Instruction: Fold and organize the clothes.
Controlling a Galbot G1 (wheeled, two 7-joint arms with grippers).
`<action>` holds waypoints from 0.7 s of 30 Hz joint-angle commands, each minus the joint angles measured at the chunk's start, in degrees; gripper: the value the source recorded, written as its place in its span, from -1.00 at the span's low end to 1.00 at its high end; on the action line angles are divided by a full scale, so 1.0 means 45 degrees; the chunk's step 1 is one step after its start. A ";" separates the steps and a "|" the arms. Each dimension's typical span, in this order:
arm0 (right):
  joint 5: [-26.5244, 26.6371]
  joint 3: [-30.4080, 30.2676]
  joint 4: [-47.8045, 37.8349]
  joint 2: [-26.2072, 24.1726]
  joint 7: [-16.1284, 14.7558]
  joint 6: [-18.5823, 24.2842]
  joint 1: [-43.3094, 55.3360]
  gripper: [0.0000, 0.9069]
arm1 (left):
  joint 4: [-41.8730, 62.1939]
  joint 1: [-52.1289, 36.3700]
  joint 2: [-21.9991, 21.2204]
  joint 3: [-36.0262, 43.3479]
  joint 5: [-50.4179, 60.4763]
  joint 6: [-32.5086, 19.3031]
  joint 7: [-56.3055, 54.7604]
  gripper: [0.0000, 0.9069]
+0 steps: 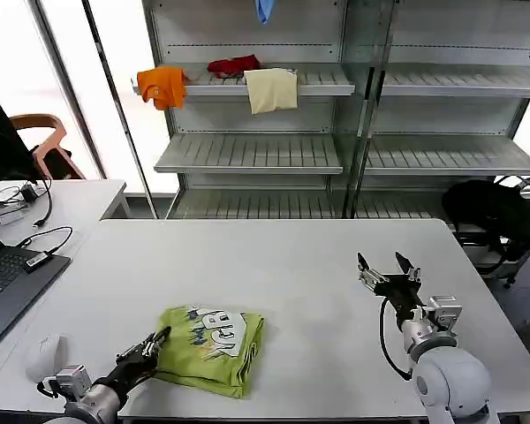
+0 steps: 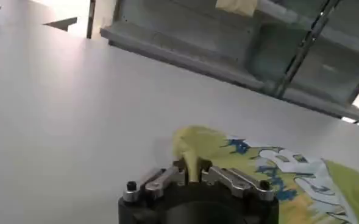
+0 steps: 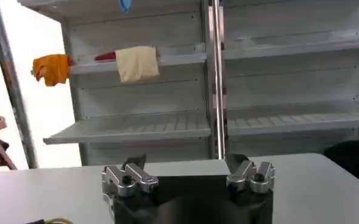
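The left gripper sits low at the near left of the white table, its fingers pinched together on a fold of the lime T-shirt at the garment's left edge. From the left wrist view the same gripper has a small peak of yellow-green cloth drawn up between its closed fingers, with the T-shirt spreading away beyond it.

The shirt lies folded into a compact, roughly square bundle on the near left part of the table, close to the front edge. Its white-and-blue print faces up, near the edge farthest from the robot. Its slightly longer side runs from the far left corner toward the near right, so the bundle sits a little askew to the table edge.

Well apart on the right, the right gripper hovers above bare tabletop, fingers spread wide with nothing between them; the right wrist view shows that gripper facing the grey shelving
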 commanded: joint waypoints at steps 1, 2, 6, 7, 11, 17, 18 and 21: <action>-0.0071 -0.0014 0.0022 0.0016 0.0012 0.0000 0.0004 1.00 | -0.0024 0.0014 -0.0130 0.0039 -0.0822 -0.0521 0.0061 -1.00; -0.0079 -0.0010 0.0027 0.0020 0.0007 0.0001 0.0003 1.00 | 0.0016 0.0017 -0.0139 0.0044 -0.0753 -0.0773 0.0110 -1.00; -0.0076 0.0032 0.0030 0.0013 0.0006 0.0009 -0.0004 1.00 | 0.0119 0.0065 -0.0142 -0.0030 -0.0374 -0.1520 0.0349 -1.00; -0.0076 0.0049 0.0025 0.0003 0.0006 0.0018 -0.0010 1.00 | 0.0228 0.0073 -0.0150 -0.0116 0.0070 -0.1820 0.0392 -1.00; -0.0068 0.0096 -0.0003 -0.0016 0.0004 0.0038 -0.0011 1.00 | 0.0444 0.0115 -0.0034 -0.0821 0.2215 -0.2771 0.0668 -1.00; -0.0056 0.0093 -0.0068 -0.0030 -0.0023 0.0092 0.0042 1.00 | 0.0420 0.0131 0.0779 -0.3245 0.4266 -0.3519 0.1536 -1.00; -0.0056 0.0078 -0.0088 -0.0022 -0.0048 0.0110 0.0045 1.00 | 0.0419 0.0068 0.0964 -0.3487 0.4662 -0.3557 0.1650 -1.00; -0.0054 0.0036 -0.0126 0.0003 -0.0073 0.0168 0.0038 1.00 | 0.0250 -0.0112 0.1441 -0.4311 0.5211 -0.3537 0.1864 -1.00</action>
